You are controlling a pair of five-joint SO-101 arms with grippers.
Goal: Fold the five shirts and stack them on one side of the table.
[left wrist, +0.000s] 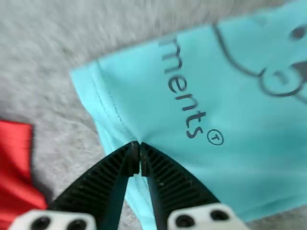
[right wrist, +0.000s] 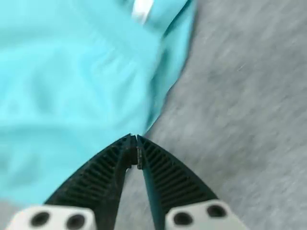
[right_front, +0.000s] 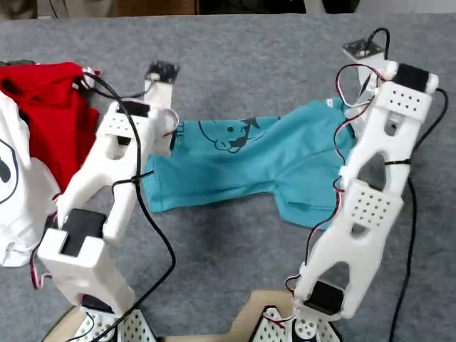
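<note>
High view: three shirts lay on the grey, felt-like table (right_front: 235, 57). A teal shirt (right_front: 249, 160) with a dark line drawing was spread flat at the centre. A crumpled red shirt (right_front: 50, 107) lay at ten o'clock and a white shirt (right_front: 18, 192) at nine. Two white plastic arms flanked the teal one, the left arm (right_front: 107, 171) covering its eight o'clock end and the right arm (right_front: 377, 171) its three o'clock end.

Left wrist view: the left gripper (left wrist: 139, 151), black and ribbed, was closed and empty above the teal shirt's stitched hem, with red cloth close by.

Right wrist view: the right gripper (right wrist: 133, 140) was closed, its tips empty above the teal shirt's edge and the grey felt.
</note>
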